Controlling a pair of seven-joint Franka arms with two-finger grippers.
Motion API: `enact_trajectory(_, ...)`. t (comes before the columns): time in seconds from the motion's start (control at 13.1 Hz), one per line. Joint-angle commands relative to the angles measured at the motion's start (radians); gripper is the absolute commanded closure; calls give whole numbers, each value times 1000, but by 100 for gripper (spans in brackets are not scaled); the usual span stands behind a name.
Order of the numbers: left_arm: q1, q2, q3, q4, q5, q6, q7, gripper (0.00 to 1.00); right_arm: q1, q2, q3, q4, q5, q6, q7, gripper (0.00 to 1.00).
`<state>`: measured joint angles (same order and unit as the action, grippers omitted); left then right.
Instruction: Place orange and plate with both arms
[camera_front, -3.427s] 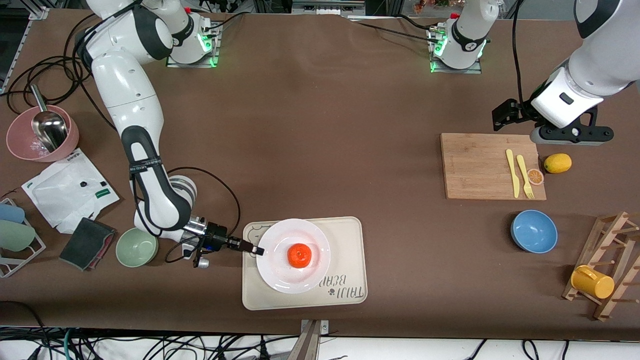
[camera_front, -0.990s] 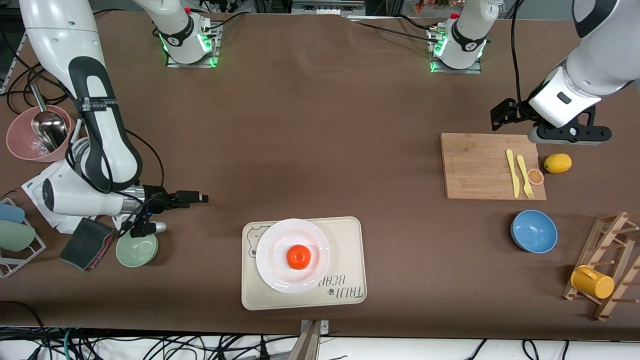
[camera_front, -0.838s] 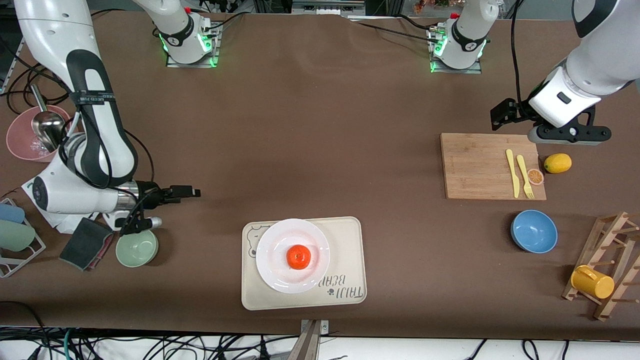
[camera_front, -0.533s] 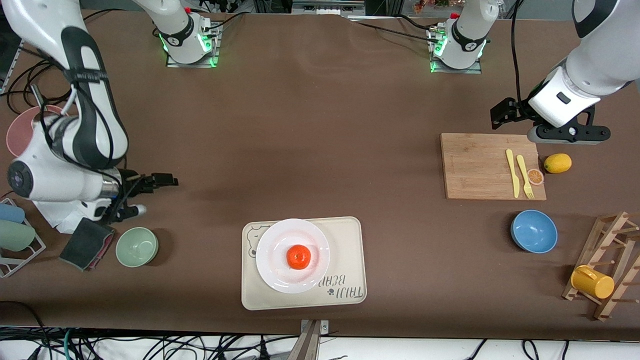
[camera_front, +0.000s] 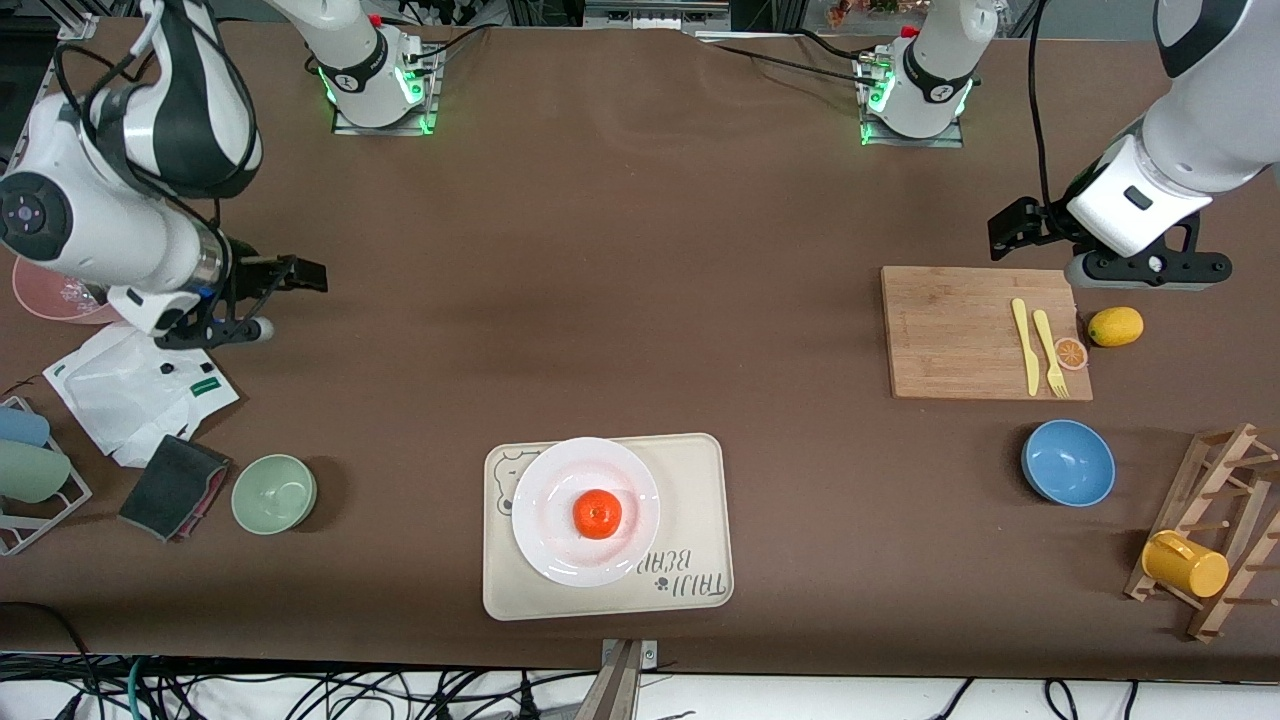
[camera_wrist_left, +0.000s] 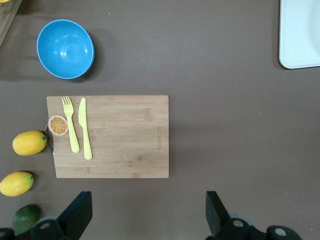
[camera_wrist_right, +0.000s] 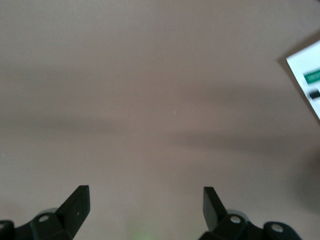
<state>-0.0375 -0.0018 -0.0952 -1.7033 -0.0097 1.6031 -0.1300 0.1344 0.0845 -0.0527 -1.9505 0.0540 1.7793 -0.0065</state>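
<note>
Orange fruit first: the orange (camera_front: 597, 514) sits in the middle of the plate (camera_front: 548, 478), and the glossy white plate rests on the cream bear-print tray (camera_front: 700, 500), toward the edge of the brown table (camera_front: 620, 280) nearest the front camera. Neither of my grippers touches them.

My right gripper (camera_front: 290, 272) hangs in the air over bare table at the right arm's end, at about ten o'clock from the plate as the front view shows it and well apart from it. Its fingers (camera_wrist_right: 75, 202) are spread wide with nothing between them; my right wrist view shows only plain tabletop under them and the corner of a white paper packet (camera_wrist_right: 307, 82). That packet (camera_front: 140, 385) lies on the table near a dark cloth (camera_front: 172, 487) and a green bowl (camera_front: 274, 493), which stands at about nine o'clock from the plate.

My left gripper (camera_wrist_left: 147, 217) waits in the air over bare table, just off the wooden cutting board (camera_front: 960, 335) on the edge toward the bases, at about two o'clock from the plate. Its fingers (camera_wrist_left: 77, 212) are also spread apart and hold nothing. On the board lie a yellow fork (camera_wrist_left: 70, 122) and a yellow knife (camera_wrist_left: 85, 127), side by side, with a small orange slice (camera_wrist_left: 58, 125) at the board's edge. Two lemons (camera_wrist_left: 29, 142) and a lime (camera_wrist_left: 25, 218) lie just off the board, and a blue bowl (camera_front: 1068, 462) stands nearer the front camera than the board.
</note>
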Motion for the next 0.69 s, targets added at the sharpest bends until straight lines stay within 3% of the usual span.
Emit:
enact_trajectory(0.0,4,14,-1,31,16,-23,6,0,-7,-90,2,-22,-39,-96,66,0)
enact_trajectory(0.3,1,14,-6,31,17,-23,6,0,-28,-108,4,125,-69,-299,92,0)
enact_trajectory(0.61,2,14,-6,31,17,-23,7,0,-47,-108,4,240,-75,-337,88,0)
